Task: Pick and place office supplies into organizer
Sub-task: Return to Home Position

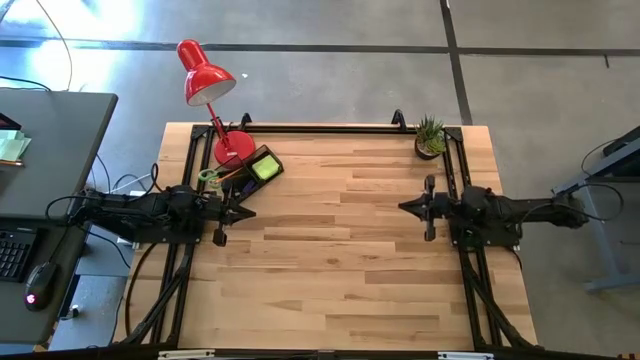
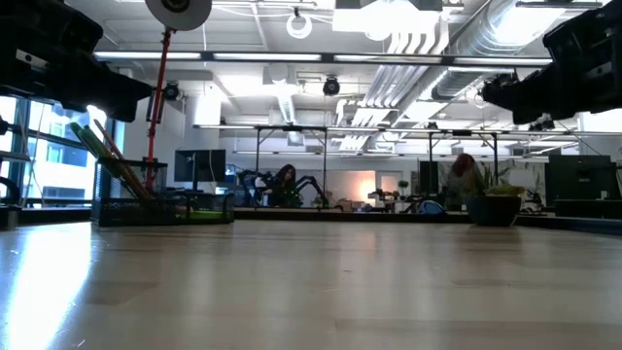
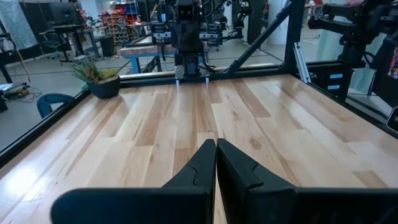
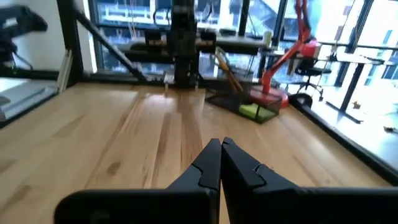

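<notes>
Left end effector [image 1: 247, 212]: I read it at the left side of the tabletop [image 1: 340, 270], just on the near side of the organizer [image 4: 224, 101]. Its fingers are pressed together and pinch nothing, and it hangs above the wood.
Right end effector [image 1: 405, 207]: It sits at the right side, well apart from the organizer and pointing left. Its fingers are pressed together and it is empty.
Organizer: I see a black mesh tray at the far left of the tabletop, just beside the round base of the red lamp [image 1: 205, 72].
Sticky-note pad [image 1: 265, 169]: The lime-green pad lies inside the organizer at its right end.
Scissors [image 1: 208, 177]: The green handles show at the organizer's left end.
Pencils [image 4: 224, 68]: They lean tilted out of the organizer.
Potted plant [image 1: 430, 137]: It stands in the far right corner, near the right arm.
</notes>
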Controlling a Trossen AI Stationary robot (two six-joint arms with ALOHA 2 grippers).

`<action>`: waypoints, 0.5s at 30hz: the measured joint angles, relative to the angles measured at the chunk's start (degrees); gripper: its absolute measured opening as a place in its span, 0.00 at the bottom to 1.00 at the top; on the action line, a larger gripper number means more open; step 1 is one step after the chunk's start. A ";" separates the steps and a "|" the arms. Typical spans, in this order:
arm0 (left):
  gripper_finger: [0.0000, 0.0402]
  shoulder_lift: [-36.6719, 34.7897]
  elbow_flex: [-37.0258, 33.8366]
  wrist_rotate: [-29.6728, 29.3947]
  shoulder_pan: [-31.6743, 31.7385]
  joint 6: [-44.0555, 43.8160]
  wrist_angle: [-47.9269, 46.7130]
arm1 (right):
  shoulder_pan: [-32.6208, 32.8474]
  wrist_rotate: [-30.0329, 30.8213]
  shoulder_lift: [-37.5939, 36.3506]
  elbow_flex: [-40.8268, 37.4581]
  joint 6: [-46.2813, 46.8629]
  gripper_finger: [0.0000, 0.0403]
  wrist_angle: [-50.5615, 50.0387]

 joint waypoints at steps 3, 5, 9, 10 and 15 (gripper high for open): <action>0.00 0.00 0.00 -0.01 -0.01 -0.02 0.00 | -1.01 -0.09 -4.08 -0.02 0.00 0.00 -0.02; 0.00 -0.02 0.00 -0.02 -0.02 -0.02 -0.02 | -1.86 -0.04 -5.70 -0.02 0.02 0.00 1.71; 0.00 -0.02 0.00 -0.02 0.00 0.00 0.00 | -3.01 0.83 -5.75 -0.02 0.00 0.00 2.71; 0.00 -0.02 0.00 -0.02 -0.02 -0.01 -0.02 | -3.10 0.79 -5.76 -0.04 0.01 0.00 2.25; 0.00 -0.02 0.00 -0.09 0.00 -0.01 0.00 | -3.04 0.63 -5.74 -0.04 0.00 0.00 0.62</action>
